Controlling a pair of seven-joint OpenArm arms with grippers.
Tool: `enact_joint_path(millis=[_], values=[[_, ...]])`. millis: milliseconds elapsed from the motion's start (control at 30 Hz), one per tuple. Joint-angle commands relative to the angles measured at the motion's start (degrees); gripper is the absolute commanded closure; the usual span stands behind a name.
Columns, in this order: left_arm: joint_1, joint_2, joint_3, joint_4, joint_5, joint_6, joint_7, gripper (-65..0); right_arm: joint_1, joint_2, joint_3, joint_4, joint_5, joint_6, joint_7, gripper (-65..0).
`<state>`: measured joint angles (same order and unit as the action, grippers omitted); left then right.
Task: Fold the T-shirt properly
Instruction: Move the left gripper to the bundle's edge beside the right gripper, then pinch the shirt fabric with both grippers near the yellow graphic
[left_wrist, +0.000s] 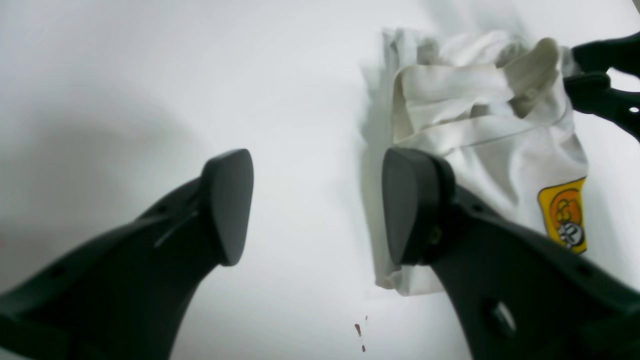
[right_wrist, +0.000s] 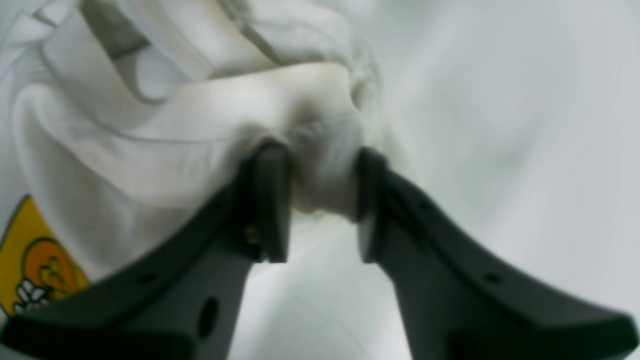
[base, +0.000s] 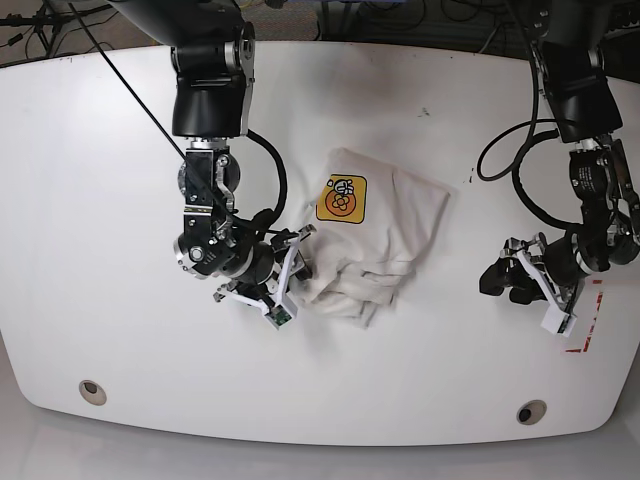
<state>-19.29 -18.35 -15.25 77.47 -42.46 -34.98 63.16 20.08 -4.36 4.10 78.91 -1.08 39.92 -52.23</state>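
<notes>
Your right gripper (right_wrist: 320, 205) pinches a thick bunch of the wrinkled off-white cotton T-shirt (base: 385, 235), heaped mid-table; your left gripper (left_wrist: 317, 205) hovers wide and empty beside it. Lift now and several layers may drag, spoiling the fold.

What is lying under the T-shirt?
Only the white table shows around the T-shirt; anything beneath its bunched folds is covered. The right gripper pinches one fold.
</notes>
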Motion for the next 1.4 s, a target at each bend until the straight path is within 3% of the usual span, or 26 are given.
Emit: enact_joint_path(millis=[0, 267, 400, 500, 667, 967, 1133, 1233, 1367], values=[[-1.77, 2.22, -0.18, -1.21, -1.28, -0.05, -2.45, -38.9, 1.51, -0.43, -0.63, 0.87, 1.04, 0.08, 1.37, -13.2], [-6.6, 7.67, 1.4, -13.34, -1.1, 0.12, -6.76, -39.0, 1.42, -0.43, -0.71, 0.87, 1.04, 0.08, 1.37, -9.5], [-9.94, 9.87, 1.57, -22.22, -1.54, 2.23, -9.05, -39.4, 1.51, -0.43, -0.71, 0.87, 1.04, 0.08, 1.37, -9.5], [-11.52, 11.18, 1.57, -24.77, -1.54, 3.73, -10.01, -43.3, 1.51, -0.43, -0.71, 0.87, 1.04, 0.08, 1.37, -9.5], [-12.49, 13.12, 1.75, -25.12, -1.54, 4.96, -10.36, -50.0, 1.51, -0.43, -0.71, 0.87, 1.04, 0.08, 1.37, -9.5], [-12.58, 16.46, 1.93, -25.21, -1.19, 5.22, -10.45, -50.0, 1.42, -0.43, -0.45, 0.87, 1.04, 0.08, 1.37, -9.5], [-12.49, 17.07, 5.88, -25.21, -0.14, 5.22, -10.45, -49.9, 1.42, -0.43, -0.36, 0.87, 1.04, 0.08, 1.46, -9.5], [-12.49, 17.6, 7.99, -25.21, 0.65, 5.22, -10.54, -48.6, 1.42, -0.43, -0.27, 0.87, 1.04, 0.08, 1.46, -9.5], [-12.49, 18.22, 8.78, -25.3, 2.24, 5.31, -10.8, -35.0, 1.42, -0.43, -0.27, 0.87, 1.04, 0.08, 1.46, -9.5]])
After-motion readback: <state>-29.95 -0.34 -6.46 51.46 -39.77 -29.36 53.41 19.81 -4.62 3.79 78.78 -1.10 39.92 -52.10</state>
